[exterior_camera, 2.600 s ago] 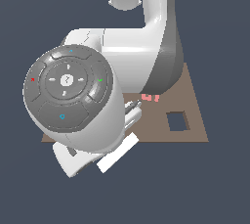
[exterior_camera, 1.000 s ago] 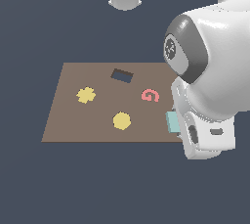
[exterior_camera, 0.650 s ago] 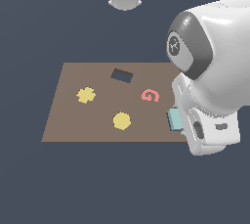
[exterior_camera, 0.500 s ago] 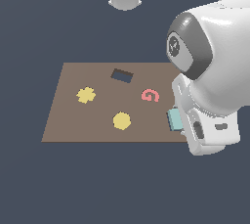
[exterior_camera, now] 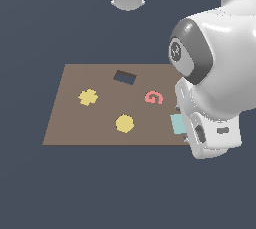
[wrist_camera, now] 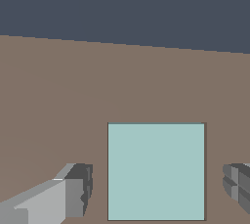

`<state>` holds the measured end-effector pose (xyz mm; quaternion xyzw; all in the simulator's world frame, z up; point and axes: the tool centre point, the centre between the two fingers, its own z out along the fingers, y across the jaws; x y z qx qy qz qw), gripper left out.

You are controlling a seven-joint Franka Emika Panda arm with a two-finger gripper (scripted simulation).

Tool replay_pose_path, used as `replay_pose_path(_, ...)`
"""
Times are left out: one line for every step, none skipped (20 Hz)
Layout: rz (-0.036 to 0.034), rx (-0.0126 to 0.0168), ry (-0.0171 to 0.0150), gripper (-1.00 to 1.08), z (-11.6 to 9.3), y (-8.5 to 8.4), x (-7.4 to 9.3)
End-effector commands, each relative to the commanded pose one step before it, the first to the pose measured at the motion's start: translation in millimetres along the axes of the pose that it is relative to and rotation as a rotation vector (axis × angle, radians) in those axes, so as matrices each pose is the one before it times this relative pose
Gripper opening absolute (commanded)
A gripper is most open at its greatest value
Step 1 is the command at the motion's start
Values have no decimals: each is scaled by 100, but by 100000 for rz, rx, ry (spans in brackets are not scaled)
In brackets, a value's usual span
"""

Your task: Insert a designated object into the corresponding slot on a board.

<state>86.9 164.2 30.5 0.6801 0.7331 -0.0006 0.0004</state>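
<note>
We saw the arm bent low over the board's (exterior_camera: 70, 118) 3 o'clock edge, the gripper (wrist_camera: 158, 189) spread wide astride one teal tile (wrist_camera: 156, 170) lying flat there, touching neither finger. We counted one yellow cross (exterior_camera: 88, 97), one yellow octagon (exterior_camera: 124, 123), one narrow dark hole (exterior_camera: 125, 77). Dark floor surrounded everything.

You see a pale teal square tile (wrist_camera: 156, 171) on a plain brown board (exterior_camera: 70, 118), with a yellow cross-shaped piece (exterior_camera: 88, 97), a yellow octagon (exterior_camera: 124, 123), a pink-red curled shape (exterior_camera: 154, 97), a dark rectangular hole (exterior_camera: 125, 77), and the white-and-grey arm (exterior_camera: 220, 73) against a dark blue-grey backdrop.
</note>
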Motion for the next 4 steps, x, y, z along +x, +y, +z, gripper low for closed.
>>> replay_pose_path(-6,-40,3,100,-8,12,2)
replay_pose_path(0,0,0,100,0,0,0)
replay_pose_path(0,0,0,100,0,0,0)
replay_pose_path(0,0,0,100,0,0,0)
